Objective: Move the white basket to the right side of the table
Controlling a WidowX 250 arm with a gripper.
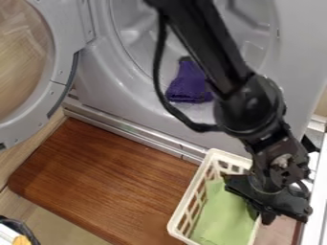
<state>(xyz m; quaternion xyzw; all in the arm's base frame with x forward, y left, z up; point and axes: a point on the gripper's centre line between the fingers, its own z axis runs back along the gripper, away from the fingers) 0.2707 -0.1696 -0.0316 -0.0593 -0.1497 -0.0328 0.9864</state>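
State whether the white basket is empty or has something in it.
Not empty: through the open top of the white basket, a light green cloth shows inside.

A purple cloth lies inside the drum of a grey front-loading laundry machine, its round door open at left; a light green cloth lies at lower right, a black-rimmed object at lower left.
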